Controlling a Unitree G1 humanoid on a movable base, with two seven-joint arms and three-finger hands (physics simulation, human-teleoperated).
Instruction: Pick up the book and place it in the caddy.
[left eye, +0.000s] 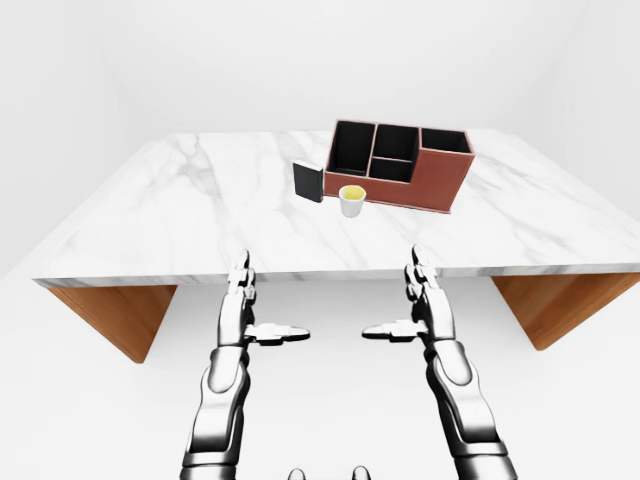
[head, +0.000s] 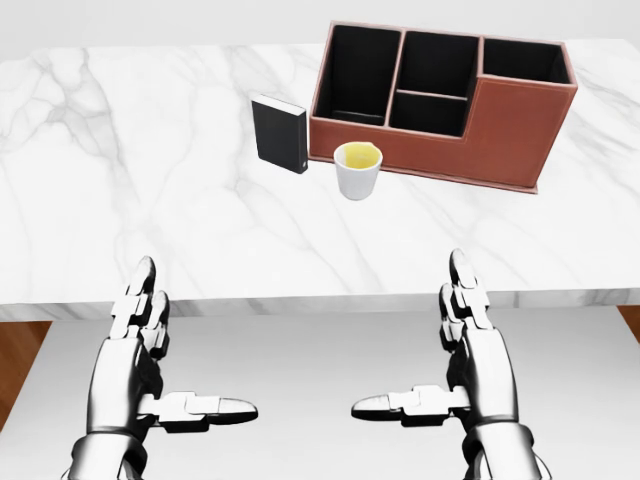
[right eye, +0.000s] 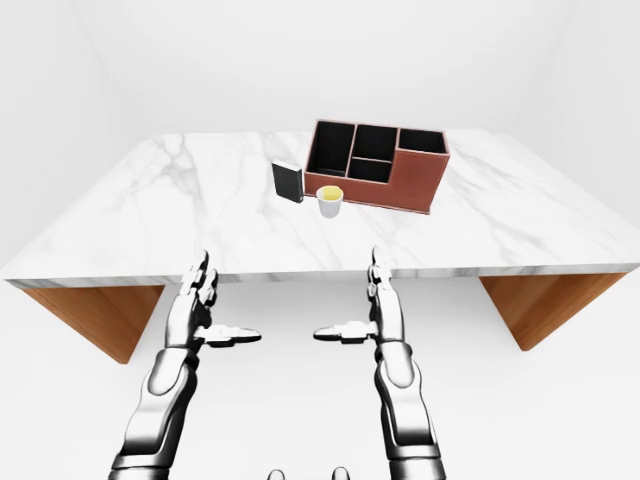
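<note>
1. A white marble table (head: 150, 200) with brown wooden legs fills the upper part of each view; the room around it is plain white.
2. A small black book (head: 279, 133) stands upright on the table, near the middle of the head view; its white page edge faces up.
3. Just to the right of the book sits a reddish-brown caddy (head: 500, 135) with black inner walls; it has four open-topped compartments, a tall one at the left, two smaller ones stacked in the middle, and one at the right; the book is outside it, close beside its left end but apart from it.
4. A small white cup (head: 357, 169) with yellow contents stands below the caddy's lower left corner in the head view, just right of the book; whether it touches the caddy cannot be told.
5. The left hand (head: 150, 350) is silver metal, held below the table's near edge at the lower left of the head view; its fingers point up toward the table and its thumb points inward to the right; it is spread wide and holds nothing.
6. The right hand (head: 455, 350) mirrors it at the lower right; fingers up, thumb pointing left, spread and empty.
7. Both hands are well apart from the book and the caddy.
</note>
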